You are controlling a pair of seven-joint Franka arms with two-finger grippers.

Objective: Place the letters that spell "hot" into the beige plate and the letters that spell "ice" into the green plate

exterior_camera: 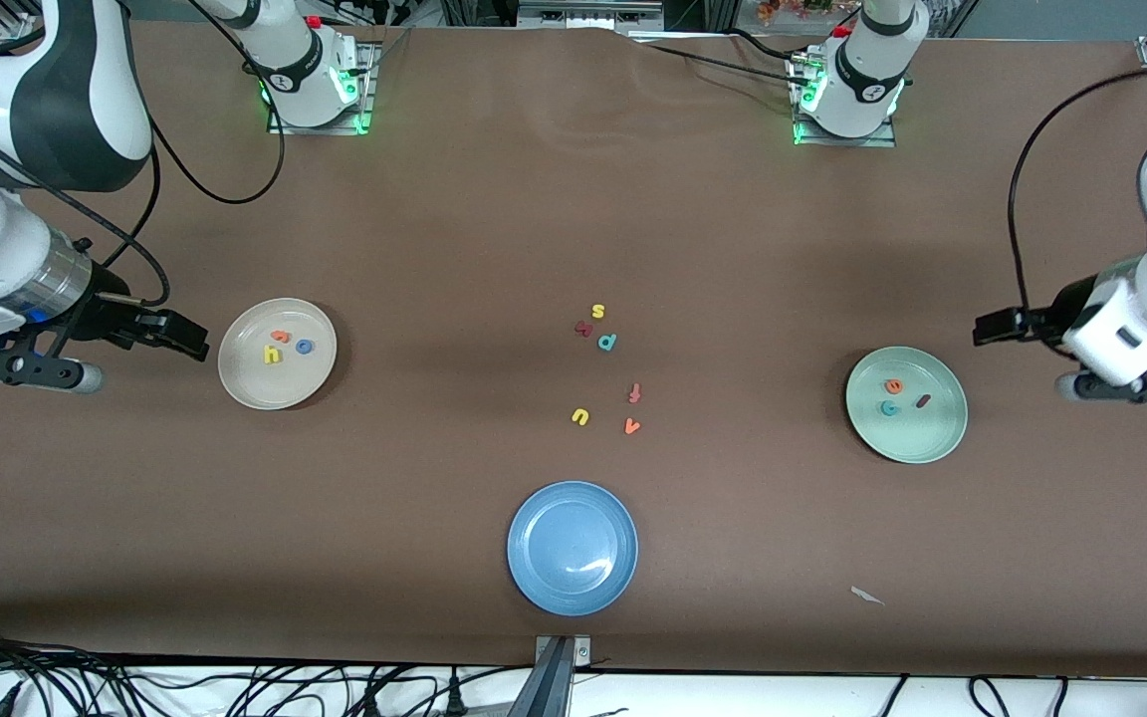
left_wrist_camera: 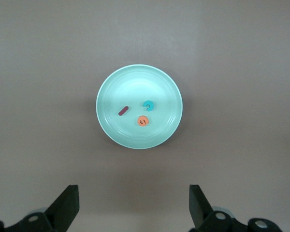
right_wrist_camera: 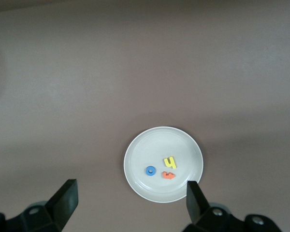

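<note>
h, o, t in beige plate. i, c, e in green plate. Left tool spread, empty, hovering beside green plate. Right tool spread, empty, hovering beside beige plate.

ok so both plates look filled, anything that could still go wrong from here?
Little left to go wrong. The right gripper, open, hangs high beside the beige plate; only a careless move down could nudge it and shake out the h, o or t. The left gripper, open, is likewise high beside the green plate.
</note>
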